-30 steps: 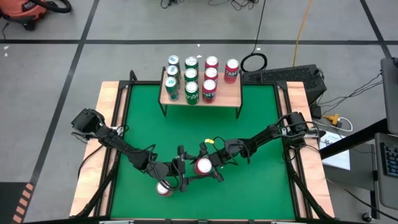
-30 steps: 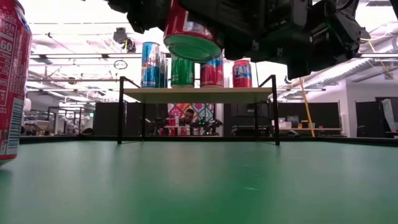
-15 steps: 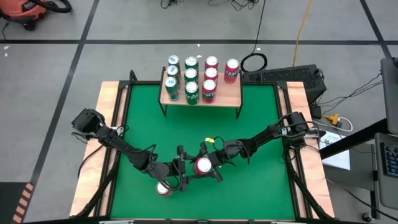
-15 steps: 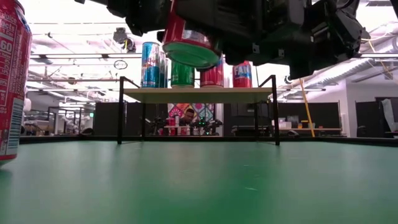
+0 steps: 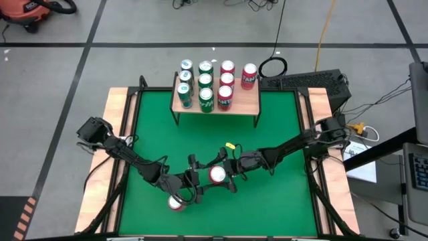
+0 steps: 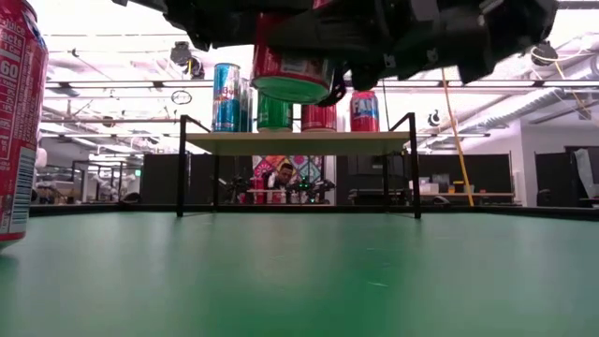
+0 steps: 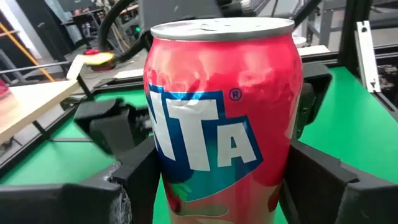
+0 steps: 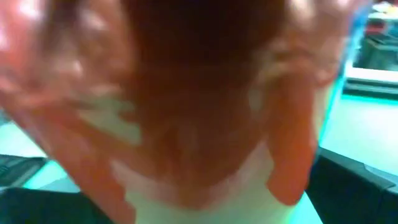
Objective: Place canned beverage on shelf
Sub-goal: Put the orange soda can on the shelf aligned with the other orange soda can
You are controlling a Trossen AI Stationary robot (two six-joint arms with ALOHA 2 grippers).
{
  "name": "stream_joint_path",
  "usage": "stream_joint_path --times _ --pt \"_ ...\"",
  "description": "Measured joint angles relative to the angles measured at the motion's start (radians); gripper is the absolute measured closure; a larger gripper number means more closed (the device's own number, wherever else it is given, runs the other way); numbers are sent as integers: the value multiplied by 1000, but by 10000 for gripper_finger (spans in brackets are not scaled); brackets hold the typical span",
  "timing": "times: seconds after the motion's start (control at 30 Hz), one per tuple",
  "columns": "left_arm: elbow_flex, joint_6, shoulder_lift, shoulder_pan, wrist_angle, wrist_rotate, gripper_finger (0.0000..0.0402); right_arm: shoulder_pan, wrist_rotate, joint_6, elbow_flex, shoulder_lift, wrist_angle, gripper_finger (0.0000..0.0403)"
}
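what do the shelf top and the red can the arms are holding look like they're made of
The shelf top looks like light wood, pale matte plank on thin black legs, probably metal. The red can seems aluminium: glossy printed wall, silvery lid with pull tab.

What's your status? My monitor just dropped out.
Left gripper shut on red can, lifted off the table. Right gripper close against same can. Shelf has bare space; spare can not in the way.
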Motion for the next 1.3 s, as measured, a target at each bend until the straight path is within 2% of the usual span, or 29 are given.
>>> stream_joint_path --times 0.27,0.53,0.9,0.97,1.07,1.3 --pt "2 -1 0 1 30 -32 127 45 189 44 2 -162 -339 24" --pt "2 -2 -1 1 41 -82 128 73 329 108 2 -254 -557 24" --pt "0 -26 -1 4 30 -80 128 73 355 107 0 -254 -662 24" --pt "1 -37 -3 -1 47 -32 128 70 392 118 -5 -253 -712 24" --pt "3 -37 -5 -8 47 -18 128 65 419 167 -6 -251 -771 24" --pt "2 -82 -5 0 -16 -62 128 95 423 229 -4 -252 -778 24"
